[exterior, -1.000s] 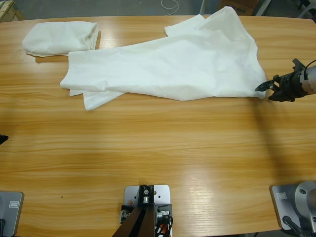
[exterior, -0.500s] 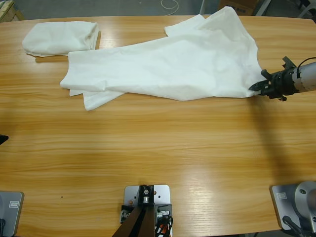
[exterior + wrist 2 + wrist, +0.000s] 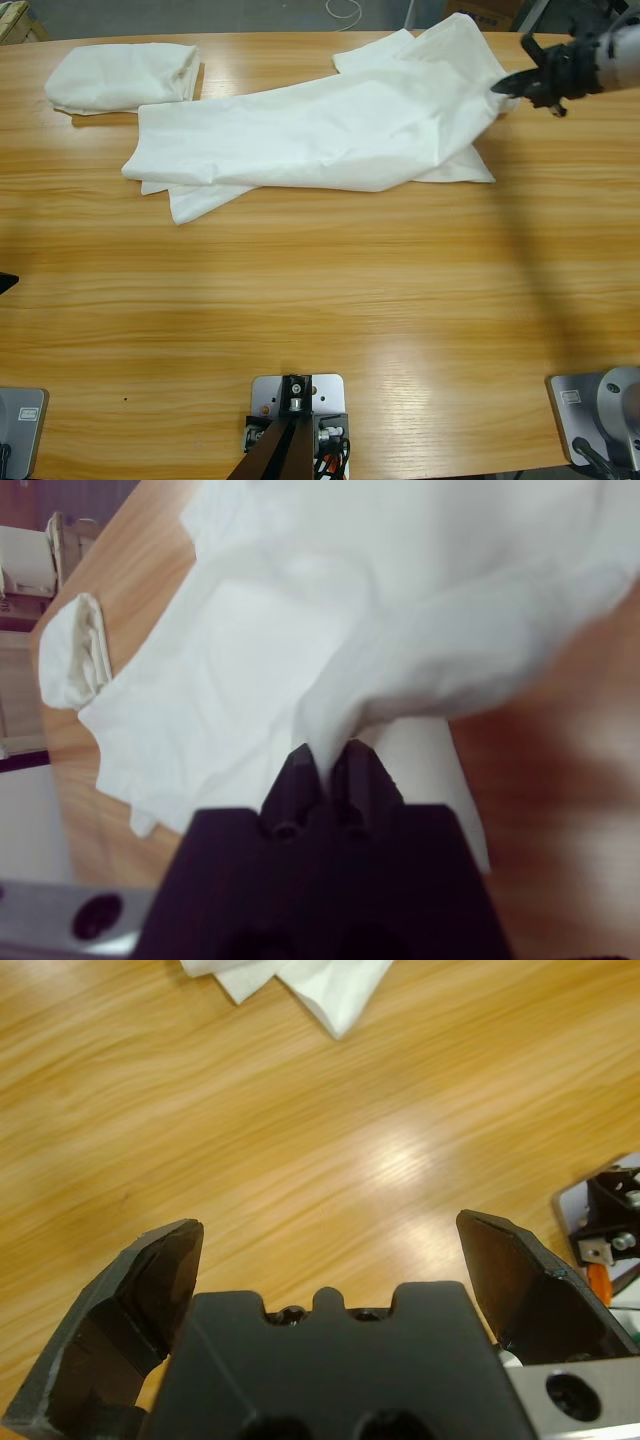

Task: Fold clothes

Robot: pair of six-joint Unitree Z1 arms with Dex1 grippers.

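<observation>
The right gripper [image 3: 328,765] has its two black jaws pressed together on a pinch of white cloth, the edge of the spread T-shirt [image 3: 330,135]. In the right wrist view the fabric rises out of the closed jaws and fans away in a soft ridge, which suggests the hem is lifted off the wood so it can be carried over the rest of the garment. In the high view that right gripper [image 3: 512,85] sits near the far right edge of the table [image 3: 320,300], with the held corner raised and a lower layer of the same shirt lying flat beneath it on the wood. A hold at the very edge makes sense for a fold, since it leaves the body of the shirt to drape and crease on its own.

The left gripper [image 3: 330,1260] stands wide open with nothing between its jaws. It looks down on bare wood, with only a white corner of the shirt at the top of its view, well apart from it. It appears to be waiting clear of the cloth.

A second shirt, the folded T-shirt [image 3: 122,77], lies at the far left corner, just beside the spread one, likely set aside as finished.
</observation>
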